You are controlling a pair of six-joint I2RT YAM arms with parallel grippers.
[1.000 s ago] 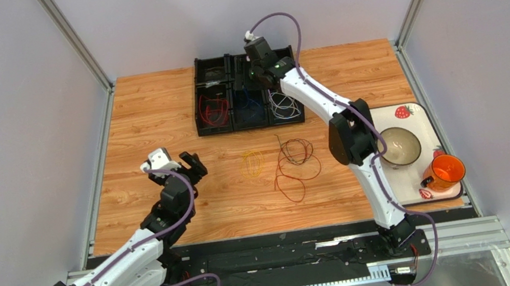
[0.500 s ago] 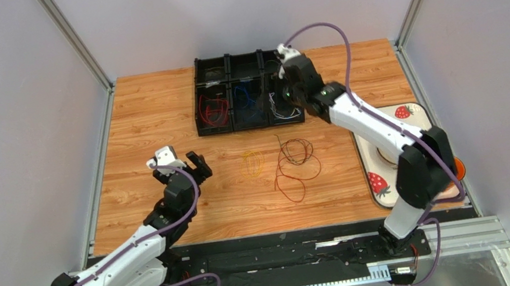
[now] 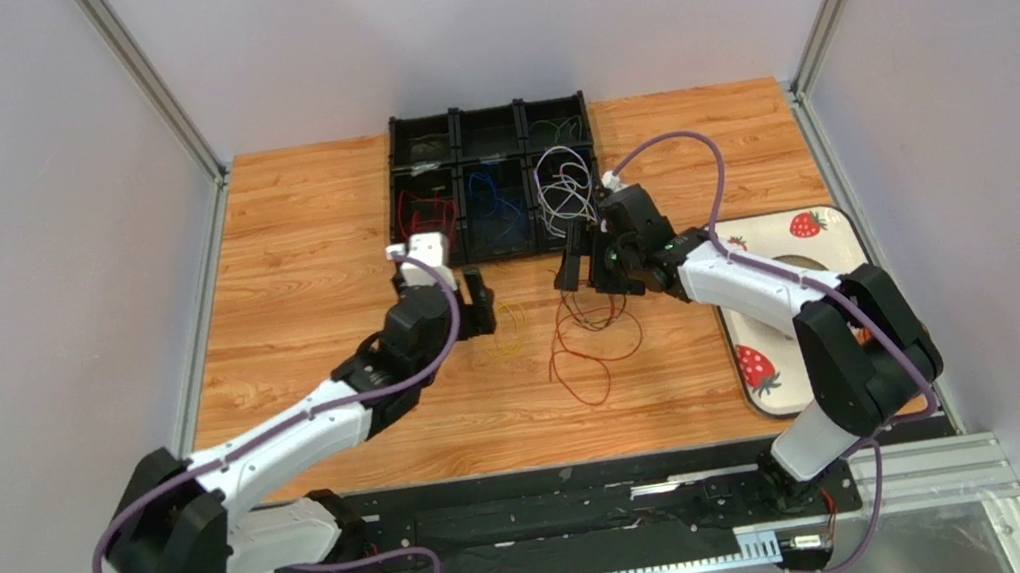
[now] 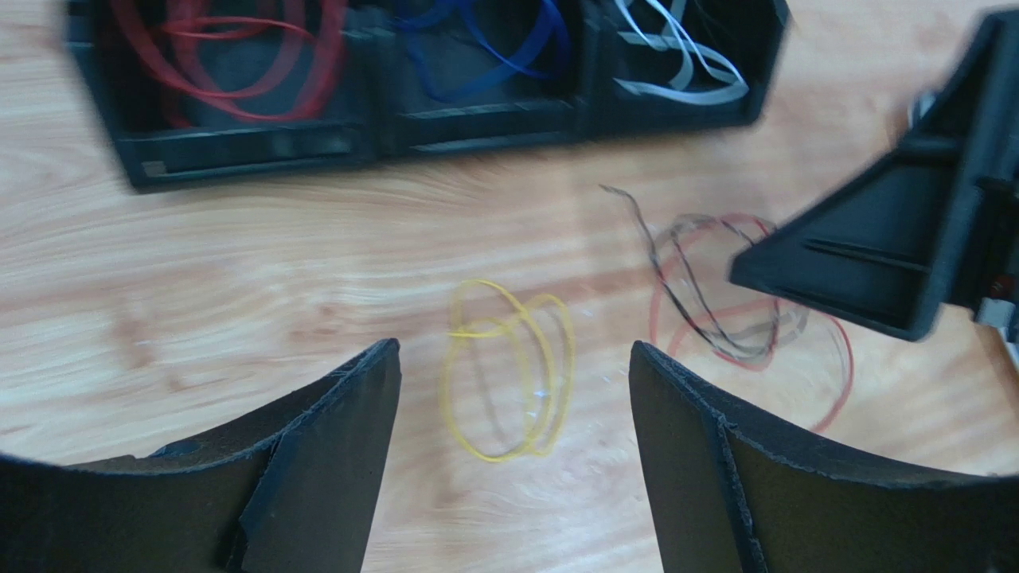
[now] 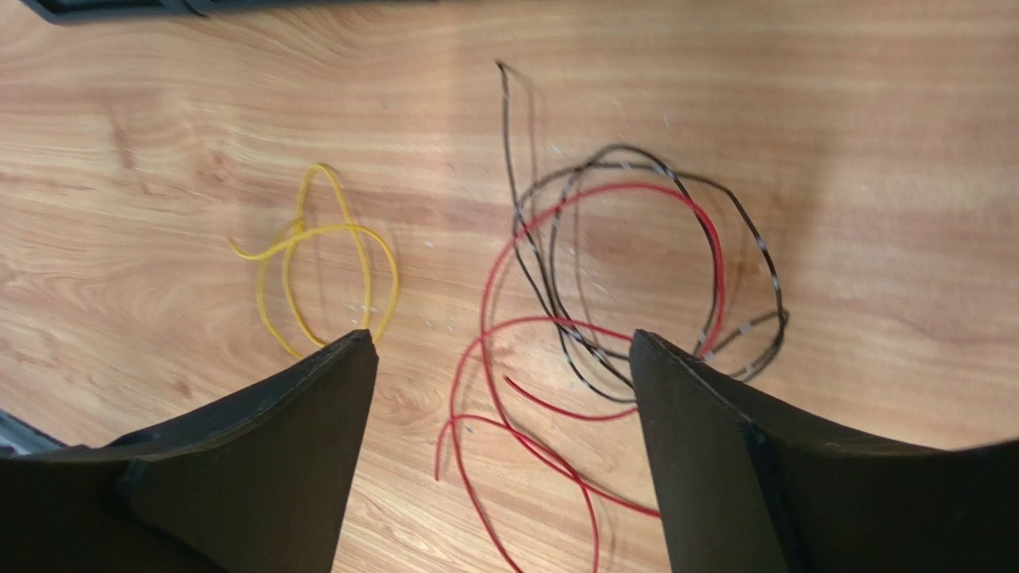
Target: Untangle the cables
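The left fingers (image 4: pixel 317 478) are matte black wedges with rough-cut edges. They stand wide apart and grip nothing. Seen through their gap, the yellow cable (image 4: pixel 508 370) lies flat on the surface, a hair-thin wire folded into a few narrow oval loops.

The right fingers (image 5: pixel 275 454) are the same black wedges, equally wide and empty. Framed between them sits a loose tangle: a glossy red cable (image 5: pixel 562 322) in overlapping round loops, crossed by a dark cable (image 5: pixel 766 269) flecked with pale specks. One straighter tail of the dark cable runs out beyond the fingertips. In that view the yellow loops lie just past the tip of the finger on the picture's left.

The surface (image 5: pixel 837 179) is orange-brown with a wood grain. Beyond the left fingers a black tray (image 4: pixel 275 149) keeps red coils (image 4: pixel 227 72), blue coils (image 4: pixel 479 60) and white coils (image 4: pixel 676 60) — each colour in its own compartment.
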